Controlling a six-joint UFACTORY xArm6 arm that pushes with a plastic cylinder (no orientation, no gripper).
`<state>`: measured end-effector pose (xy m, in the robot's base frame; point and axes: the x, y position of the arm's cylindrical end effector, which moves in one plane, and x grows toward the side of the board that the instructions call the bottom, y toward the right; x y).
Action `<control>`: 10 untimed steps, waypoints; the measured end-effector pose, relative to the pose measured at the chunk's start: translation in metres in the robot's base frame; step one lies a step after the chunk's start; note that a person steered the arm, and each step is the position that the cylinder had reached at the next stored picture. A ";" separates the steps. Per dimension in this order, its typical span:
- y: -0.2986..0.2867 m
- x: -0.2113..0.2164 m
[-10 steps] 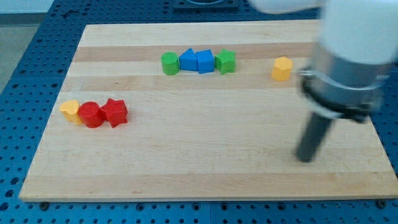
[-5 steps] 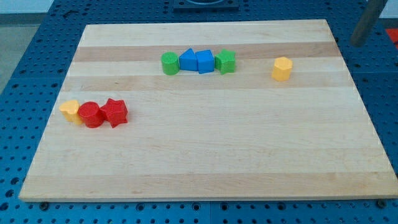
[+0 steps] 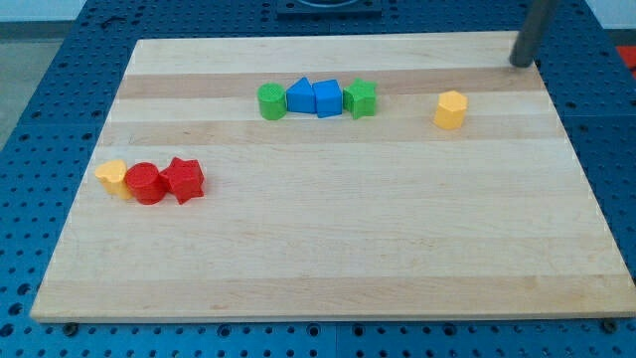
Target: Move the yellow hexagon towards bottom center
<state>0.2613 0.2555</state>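
Observation:
The yellow hexagon point(image 3: 450, 109) stands on the wooden board point(image 3: 328, 249) in the upper right part of the view. My tip point(image 3: 520, 64) is at the board's top right corner, above and to the right of the hexagon, with a clear gap between them. The dark rod runs up out of the view's top edge.
A row of a green block point(image 3: 270, 101), two blue blocks point(image 3: 302, 96) point(image 3: 327, 98) and a green block point(image 3: 361, 98) lies at the top centre. At the left are a small yellow block point(image 3: 112, 177), a red cylinder point(image 3: 146, 183) and a red star point(image 3: 183, 179).
The arm left the lower right of the board, moved to the top right off the board, then shifted left to the board's top right corner. No block has moved.

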 end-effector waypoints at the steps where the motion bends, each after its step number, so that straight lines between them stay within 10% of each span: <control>1: -0.036 0.000; 6: -0.084 0.147; 10: -0.062 0.141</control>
<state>0.4024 0.1935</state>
